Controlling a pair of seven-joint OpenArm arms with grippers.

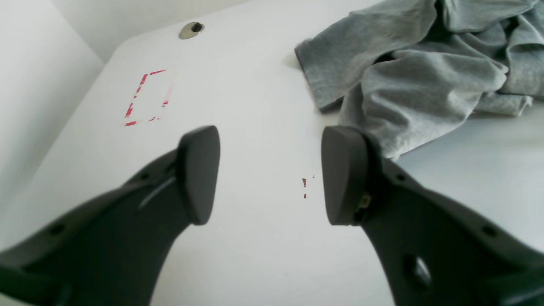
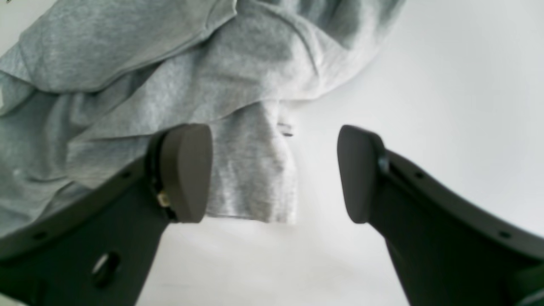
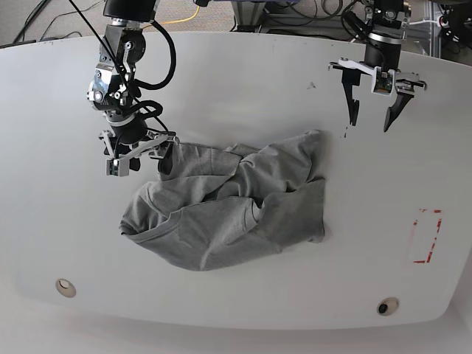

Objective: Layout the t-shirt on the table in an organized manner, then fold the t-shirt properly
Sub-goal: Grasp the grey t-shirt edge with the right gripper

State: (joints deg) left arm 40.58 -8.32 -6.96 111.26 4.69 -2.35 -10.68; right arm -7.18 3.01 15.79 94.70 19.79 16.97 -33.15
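Across the middle of the table (image 3: 236, 81) the t-shirt (image 3: 228, 210) lies crumpled in a heap, folds overlapping. Just beside the shirt's far corner, on the base view's right, the left gripper (image 3: 371, 118) hangs over bare tabletop with its fingers spread and nothing between them. At the shirt's opposite far corner the right gripper (image 3: 140, 161) has its fingers parted too, poised over the fabric's edge, grasping nothing. Well clear of the shirt sits a red tape rectangle (image 3: 425, 236)

A robotics lab: two black cable-trailing robot arms (image 3: 122, 74) stand at a large white curved-edge desk (image 3: 236, 81) marked with a red tape rectangle (image 3: 426, 236), loose cables (image 3: 295, 15) crowding the floor behind.
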